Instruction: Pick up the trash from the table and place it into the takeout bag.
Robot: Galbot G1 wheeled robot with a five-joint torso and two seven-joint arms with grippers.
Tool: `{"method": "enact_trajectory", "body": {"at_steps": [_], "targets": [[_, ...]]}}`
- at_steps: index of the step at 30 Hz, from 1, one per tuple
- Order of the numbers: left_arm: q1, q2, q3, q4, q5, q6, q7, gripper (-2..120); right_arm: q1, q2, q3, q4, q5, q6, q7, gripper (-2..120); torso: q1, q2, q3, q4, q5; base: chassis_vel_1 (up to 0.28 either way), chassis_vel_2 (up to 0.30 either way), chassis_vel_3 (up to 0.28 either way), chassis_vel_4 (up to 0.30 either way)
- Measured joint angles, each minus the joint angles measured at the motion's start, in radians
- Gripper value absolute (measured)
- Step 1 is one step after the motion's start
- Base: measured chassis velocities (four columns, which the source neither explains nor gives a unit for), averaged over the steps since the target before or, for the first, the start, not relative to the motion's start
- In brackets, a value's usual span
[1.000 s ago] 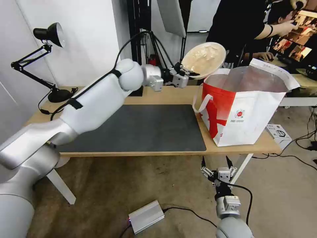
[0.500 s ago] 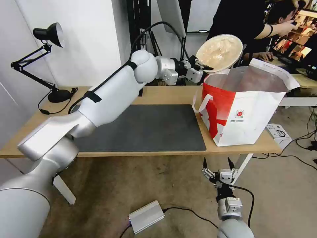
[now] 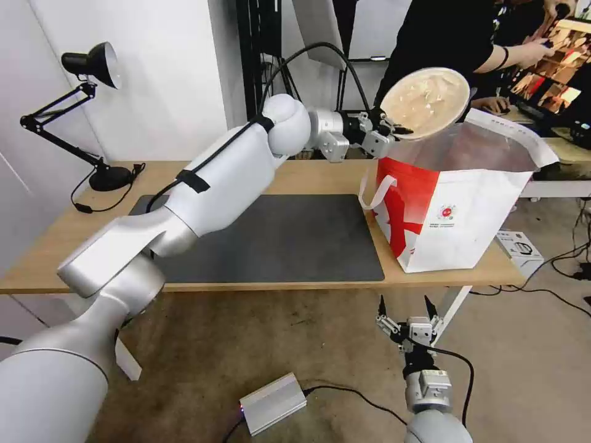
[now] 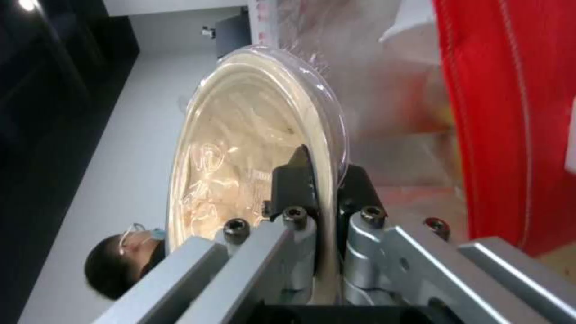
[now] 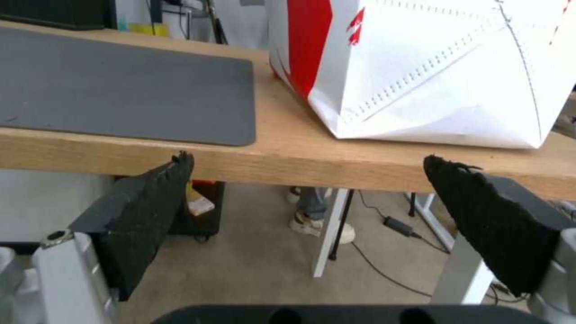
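Shallow beige bowl (image 3: 426,102) is held in the air, tilted steeply on edge, over the near-left corner of the takeout bag (image 3: 455,209) mouth, which stands on the right end of the table (image 3: 308,178) just beside the dark grey mat (image 3: 271,237). Judgement: thin-walled disposable bowl, light, somewhat flexible; the glossy clear film over its opening looks slick, so the rim is the sensible hold, with pads across the lip rather than on the film. That is how it is taken: left gripper (image 3: 389,130) pinches the rim, one finger inside, one outside. Held by one edge only, the bowl could pivot or slip if the pinch eases. In the left wrist view the black fingertips (image 4: 298,173) sit clamped on either side of the bowl's lip (image 4: 332,180), and wrinkled film with pale residue is visible inside; the bag's red panel (image 4: 498,117) and foil lining lie close beyond. The head view gives what that view cannot: the bowl's place relative to the bag mouth, not yet below the bag's top edge. Right gripper (image 3: 406,315) hangs low in front of the table edge, idle; the right wrist view shows its pads (image 5: 150,202) spread wide with nothing between, facing the table's front edge (image 5: 288,166) and the bag's lower corner (image 5: 432,90).
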Motion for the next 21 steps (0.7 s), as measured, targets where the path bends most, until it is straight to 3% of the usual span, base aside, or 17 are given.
{"method": "enact_trajectory", "body": {"at_steps": [11,21], "targets": [[0.016,-0.067,-0.004,0.069,0.025,-0.028,-0.005,1,0.000,0.002,0.001,-0.001,-0.001,0.000,0.000,98,0.000,0.000,0.000,-0.0001,0.0001,0.000,0.000,0.000,0.000],[0.033,-0.091,-0.009,0.083,0.051,-0.042,-0.035,1,-0.004,0.002,0.003,-0.001,-0.002,0.000,0.000,98,0.000,0.000,0.000,0.0000,0.0000,0.000,0.000,0.000,0.000]]}}
